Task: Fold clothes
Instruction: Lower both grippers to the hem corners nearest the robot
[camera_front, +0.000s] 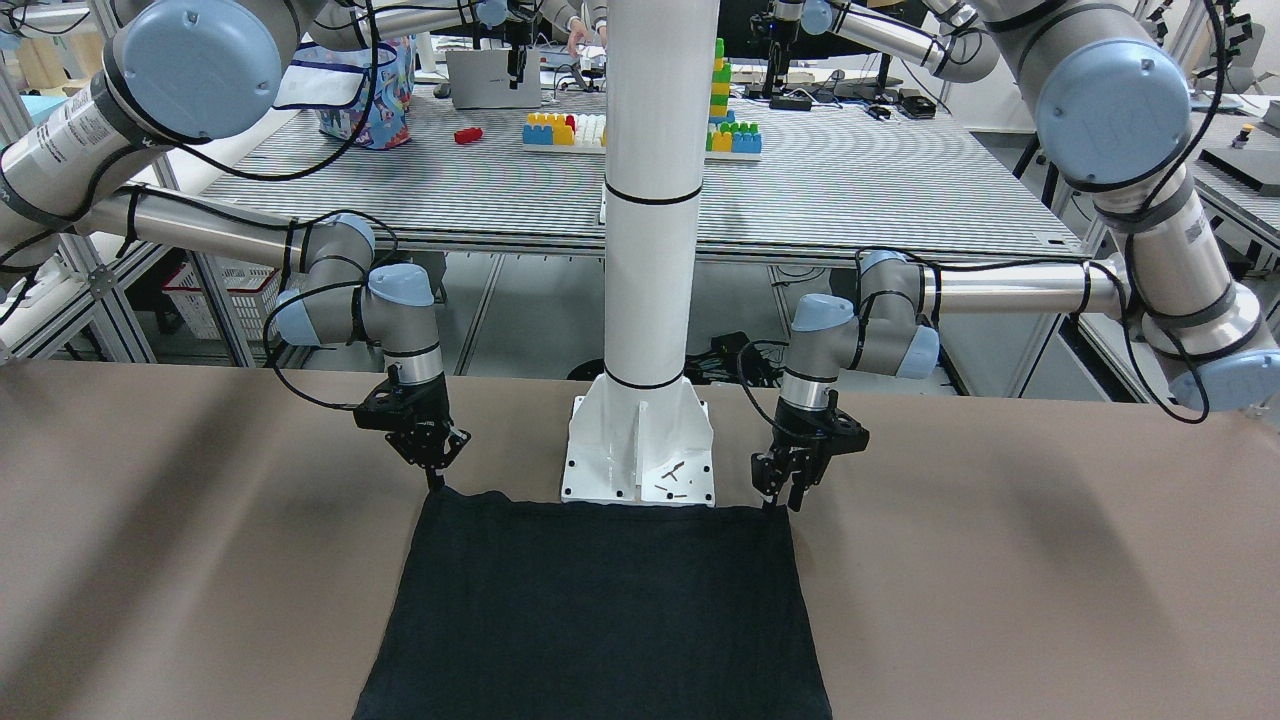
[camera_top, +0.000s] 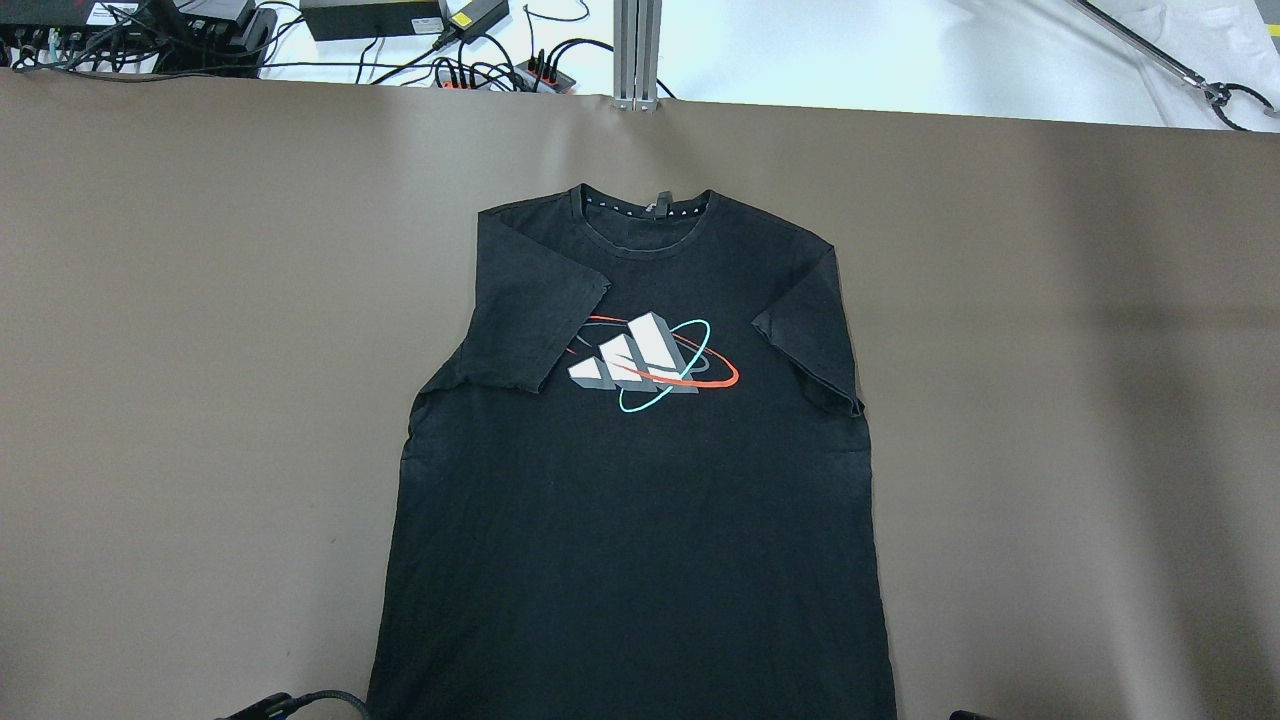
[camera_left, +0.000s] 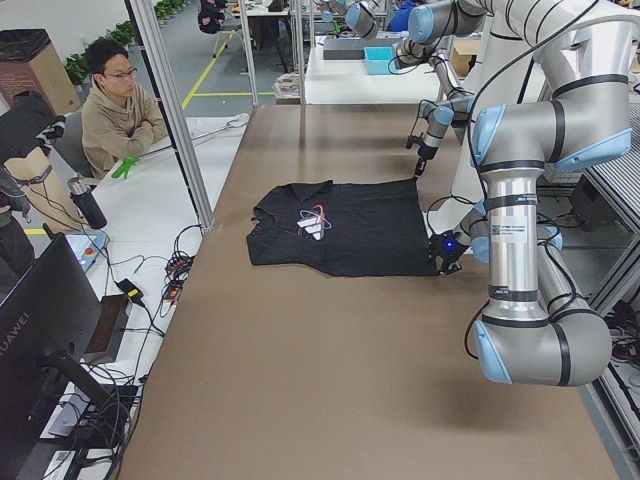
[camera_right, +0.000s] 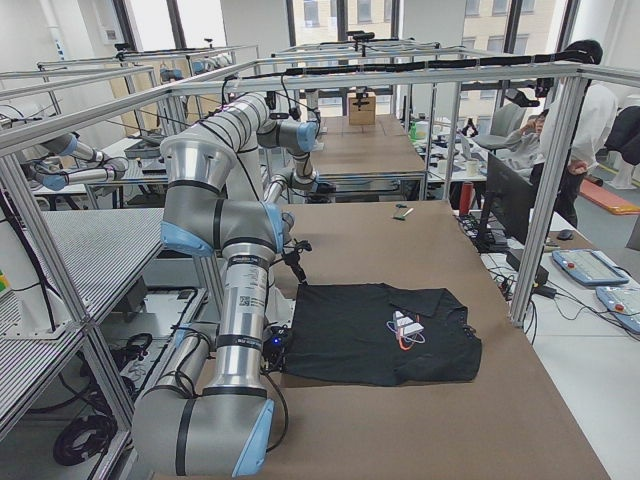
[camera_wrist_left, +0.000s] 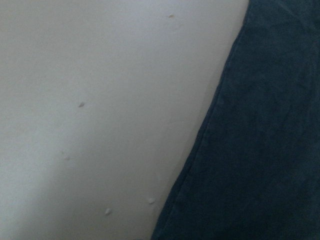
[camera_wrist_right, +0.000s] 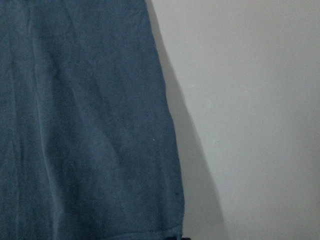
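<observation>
Black tee (camera_top: 640, 500) is laid flat, print side up, on the brown counter (camera_top: 200, 400). The collar (camera_top: 646, 214) is on the side away from the robot and the hem is right up against the base of the white post (camera_front: 640, 455). Both sleeves are flipped in over the chest, either side of the logo (camera_top: 650, 362) (white bars w/ red + teal rings). Left hand (camera_front: 783, 500) is down at one hem corner, fingers apart w/ a visible gap, tips abt touching the cloth. Right hand (camera_front: 435, 478) is at the other hem corner, fingers pulled together to one point right on it. Looks like fabric is actually pinched there tbh. Wrist cams just show the tee's edge against bare counter.
</observation>
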